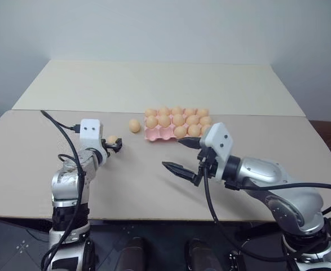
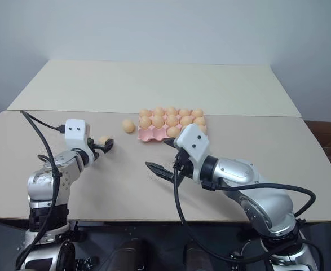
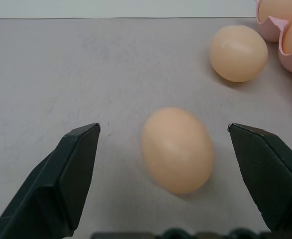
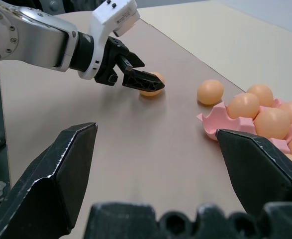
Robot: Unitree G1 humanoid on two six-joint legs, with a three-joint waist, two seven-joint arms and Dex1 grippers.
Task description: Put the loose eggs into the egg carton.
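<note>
Nearest me, my left hand [image 3: 163,149] stands wide open and empty, its fingers either side of one egg [image 3: 177,149] on the bench [image 1: 52,164] without touching it. That egg looks light, smooth and round, so I judge it slippery and apt to roll; the shell is brittle, so I would close gently across its middle. Just beyond lies a second egg [image 1: 134,125], just beside the corner of the carton [image 1: 154,135]. That pink tray sits mid-bench, most of its cups filled. My right hand [image 1: 180,154] hovers near the carton's front edge, also fully open, holding nothing.
</note>
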